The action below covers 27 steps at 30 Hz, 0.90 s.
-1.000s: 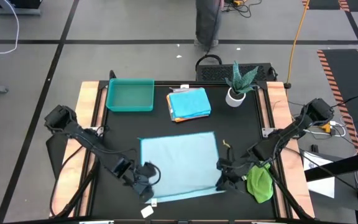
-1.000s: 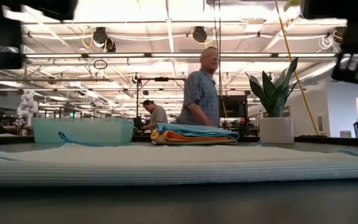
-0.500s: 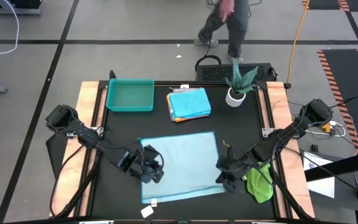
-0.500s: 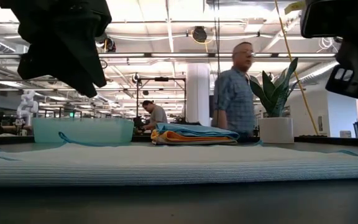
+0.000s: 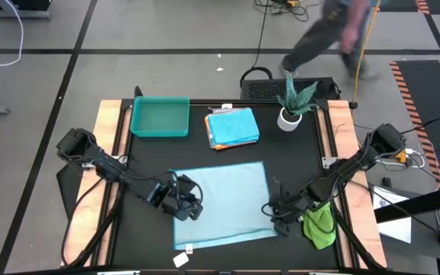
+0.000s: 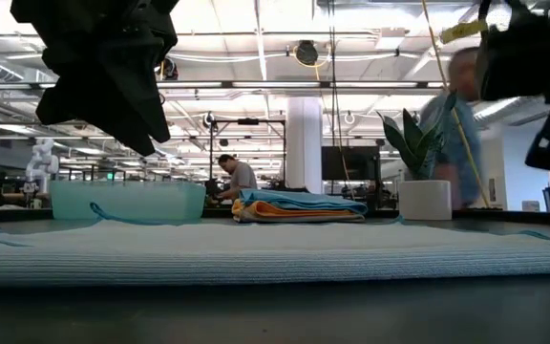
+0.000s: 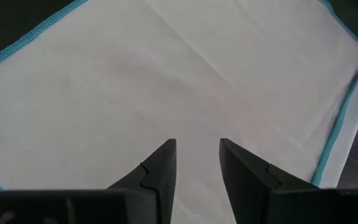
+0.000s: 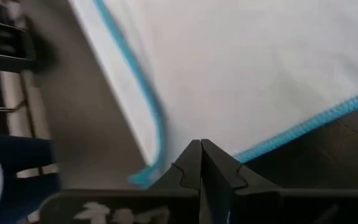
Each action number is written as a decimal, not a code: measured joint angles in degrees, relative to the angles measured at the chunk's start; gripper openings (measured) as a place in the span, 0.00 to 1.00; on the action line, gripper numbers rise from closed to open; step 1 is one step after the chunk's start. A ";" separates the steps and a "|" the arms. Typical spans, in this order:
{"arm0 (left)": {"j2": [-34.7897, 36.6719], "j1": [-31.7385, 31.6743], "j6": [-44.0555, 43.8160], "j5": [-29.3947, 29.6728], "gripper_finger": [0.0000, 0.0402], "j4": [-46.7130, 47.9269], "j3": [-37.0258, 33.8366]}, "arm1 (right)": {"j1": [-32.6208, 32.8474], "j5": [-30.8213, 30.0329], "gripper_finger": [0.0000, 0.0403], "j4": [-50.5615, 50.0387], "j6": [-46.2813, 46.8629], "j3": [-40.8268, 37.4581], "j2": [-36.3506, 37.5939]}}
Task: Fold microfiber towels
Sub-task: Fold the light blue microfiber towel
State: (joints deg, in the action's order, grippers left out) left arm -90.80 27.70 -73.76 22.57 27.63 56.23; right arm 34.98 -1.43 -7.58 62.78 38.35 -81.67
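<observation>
Black table [image 5: 296, 164] with wooden side rails; grey taped floor beyond, person [image 5: 334, 34] walking past far side. Pale blue towel [image 5: 224, 202] spread flat near centre. Left gripper [image 7: 196, 163] above its left part, fingers partly apart, empty. Right gripper [image 8: 201, 163] at towel's near-right corner, fingers together, holding nothing. No legible writing.

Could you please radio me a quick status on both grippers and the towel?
Left gripper open over flat pale blue microfiber towel. Right gripper shut at its near right corner, nothing held. Crumpled green cloth beside right arm.
</observation>
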 joint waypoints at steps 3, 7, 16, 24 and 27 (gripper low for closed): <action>0.00 0.02 -0.01 -0.01 0.30 -0.18 0.00 | 0.48 0.51 0.00 0.94 1.05 -0.02 -3.18; 0.00 0.02 0.00 -0.03 0.30 -0.43 0.00 | 1.57 2.09 0.00 7.57 2.11 -0.02 -5.77; 0.00 0.02 1.49 -0.05 0.30 -0.39 0.00 | 6.35 1.75 0.00 14.63 7.93 0.00 -6.03; 0.00 0.02 1.62 -0.11 0.30 -0.36 0.00 | 12.48 1.36 0.00 14.52 13.15 0.00 -6.01; 0.00 0.05 1.68 -0.11 0.30 -0.38 0.00 | 12.43 -0.24 0.00 13.18 13.03 0.02 -6.01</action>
State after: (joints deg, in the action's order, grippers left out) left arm -90.80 27.75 -72.07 22.46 27.25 56.23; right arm 47.42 -1.67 5.60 75.82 38.37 -87.68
